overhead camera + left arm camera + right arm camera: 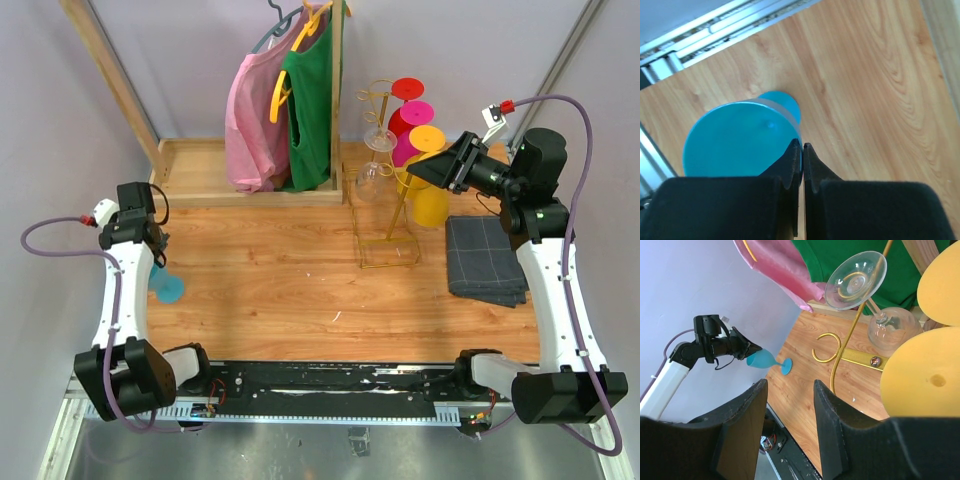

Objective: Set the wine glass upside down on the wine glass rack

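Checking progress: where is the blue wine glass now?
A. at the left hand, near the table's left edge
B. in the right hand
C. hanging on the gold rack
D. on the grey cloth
A: the blue wine glass has its rim in the shut left hand, far from the wine glass rack.

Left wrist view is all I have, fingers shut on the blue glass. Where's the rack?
Observer: The gold rack stands across the table to the right, beside the right gripper.
Operator: Any free hook?
Observer: Yes, one bare hook curls out low on it.
Operator: Anything hanging on it?
Observer: A clear glass, upside down, from a higher arm.
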`<state>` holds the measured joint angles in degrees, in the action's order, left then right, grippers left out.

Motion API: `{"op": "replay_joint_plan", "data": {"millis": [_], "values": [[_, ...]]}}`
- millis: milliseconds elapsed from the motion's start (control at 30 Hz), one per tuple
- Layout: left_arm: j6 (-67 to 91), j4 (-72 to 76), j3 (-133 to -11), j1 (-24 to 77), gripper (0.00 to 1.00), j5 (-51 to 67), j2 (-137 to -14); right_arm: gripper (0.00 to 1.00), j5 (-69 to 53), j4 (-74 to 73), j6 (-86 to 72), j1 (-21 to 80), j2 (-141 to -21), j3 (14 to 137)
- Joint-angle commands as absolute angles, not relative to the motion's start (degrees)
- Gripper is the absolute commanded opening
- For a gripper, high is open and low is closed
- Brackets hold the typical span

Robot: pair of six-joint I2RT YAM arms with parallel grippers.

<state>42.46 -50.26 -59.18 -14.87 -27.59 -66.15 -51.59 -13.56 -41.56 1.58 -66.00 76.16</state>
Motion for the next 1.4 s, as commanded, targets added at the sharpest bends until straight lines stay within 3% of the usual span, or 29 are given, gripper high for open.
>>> {"op": "replay_joint_plan", "data": {"millis": [0, 633, 967, 1167, 1367], "values": [[46.64, -48.69, -63.46, -13.36, 0.0, -20.54, -65.3, 0.43, -51.9, -13.06, -40.49, 1.14, -65.44, 76.62], [42.5, -33.36, -60.73, 1.16, 0.0, 15.26, -56.2, 0.45, -44.09, -22.05, -33.22, 0.94, -67.36, 84.76], [51.98, -14.68, -62.12, 8.91, 0.0, 37.6, -55.04, 0.46, -44.39, -25.15, -35.09, 0.97, -68.91, 90.78], [68.0, 10.08, -57.11, 11.89, 0.0, 50.74, -54.97, 0.48, -43.05, -27.81, -33.52, 0.97, -68.67, 93.24], [87.75, 36.42, -52.19, 11.98, 0.0, 55.09, -57.39, 0.48, -42.51, -29.49, -32.05, 0.97, -69.32, 93.86]]}}
